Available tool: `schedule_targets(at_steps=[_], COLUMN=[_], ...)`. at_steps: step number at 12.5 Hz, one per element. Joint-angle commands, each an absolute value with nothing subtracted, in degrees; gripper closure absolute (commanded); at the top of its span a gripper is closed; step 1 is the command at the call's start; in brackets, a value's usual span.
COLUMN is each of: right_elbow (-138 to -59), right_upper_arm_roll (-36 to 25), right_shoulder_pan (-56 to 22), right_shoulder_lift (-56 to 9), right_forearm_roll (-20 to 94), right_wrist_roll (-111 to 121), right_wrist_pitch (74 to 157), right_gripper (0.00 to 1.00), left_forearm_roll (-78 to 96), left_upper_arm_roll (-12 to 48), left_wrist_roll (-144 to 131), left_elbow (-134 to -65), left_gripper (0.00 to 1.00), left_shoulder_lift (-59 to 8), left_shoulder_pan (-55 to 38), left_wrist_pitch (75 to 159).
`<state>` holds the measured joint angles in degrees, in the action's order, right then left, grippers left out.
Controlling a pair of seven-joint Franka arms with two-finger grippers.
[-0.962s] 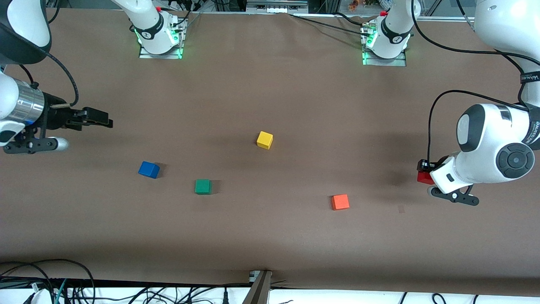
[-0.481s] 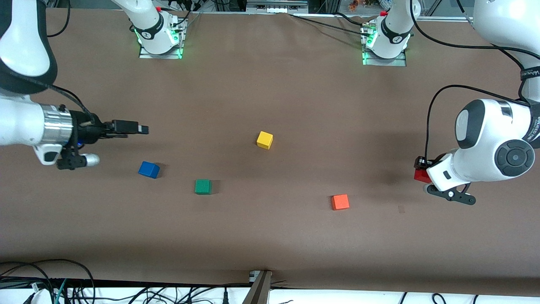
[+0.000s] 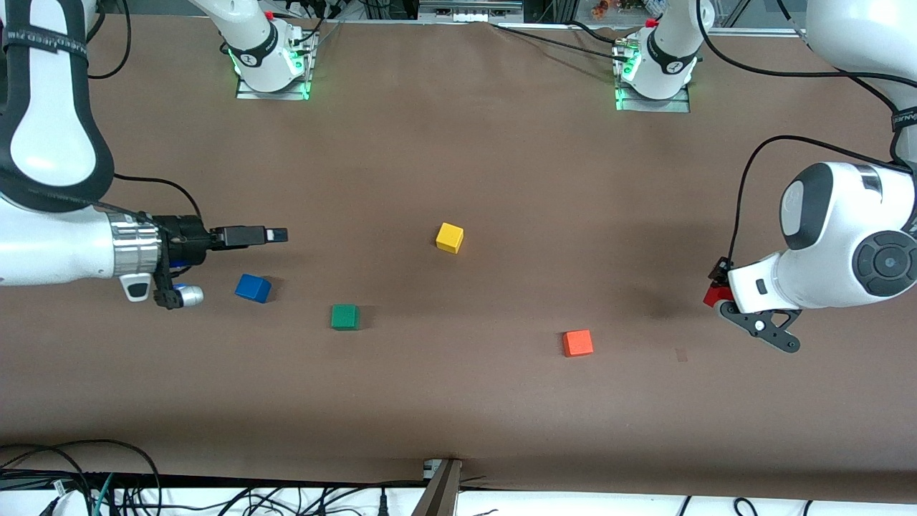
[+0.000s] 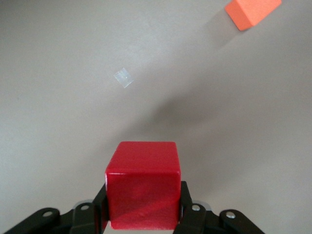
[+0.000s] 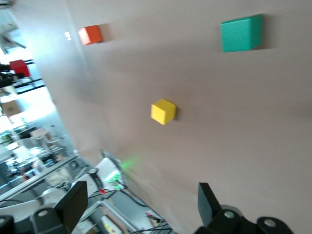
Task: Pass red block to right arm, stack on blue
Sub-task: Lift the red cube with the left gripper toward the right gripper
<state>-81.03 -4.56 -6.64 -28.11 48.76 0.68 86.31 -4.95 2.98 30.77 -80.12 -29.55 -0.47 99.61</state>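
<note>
My left gripper [image 3: 718, 285] is shut on the red block [image 3: 711, 297] and holds it above the table at the left arm's end. In the left wrist view the red block [image 4: 142, 165] sits squarely between the black fingers [image 4: 191, 214]. The blue block [image 3: 253, 288] lies on the table toward the right arm's end. My right gripper [image 3: 272, 234] is tilted halfway between down and level, over bare table close to the blue block, pointing toward the left arm's end. Its fingers [image 5: 207, 200] stand wide apart and empty.
A green cube [image 3: 344, 317] lies beside the blue block, toward the table's middle. A yellow cube [image 3: 450, 237] sits mid-table. An orange cube [image 3: 577, 342] lies toward the left arm's end, and also shows in the left wrist view [image 4: 252, 10]. A small tape scrap [image 3: 681, 354] is on the mat.
The right arm has swung in from the table's end, carrying its gripper to above the spot by the blue block. The left gripper with the red block has turned slightly in place.
</note>
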Motion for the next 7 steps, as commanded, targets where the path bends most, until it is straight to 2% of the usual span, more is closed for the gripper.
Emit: schedule_targets(at_steps=[1, 7], right_elbow=[-80.77, -80.95], right_upper_arm_roll=[-4.13, -4.04], right_shoulder_pan=[-6.68, -9.48], right_shoulder_lift=[-30.75, -34.18], right_forearm_roll=[55.35, 67.04], right_wrist_roll=[1.32, 1.32], right_wrist_pitch=[87.27, 91.57], right_gripper=[0.0, 0.0], left_forearm_roll=[1.46, 25.16], left_upper_arm_roll=[2.9, 2.9], left_wrist_roll=[43.63, 72.55], left_elbow=[-78.66, -79.71], left_gripper=[1.0, 1.0], left_shoulder_lift=[-29.27, -29.88], left_shoulder_pan=[1.92, 9.56], left_wrist_pitch=[97.38, 97.03])
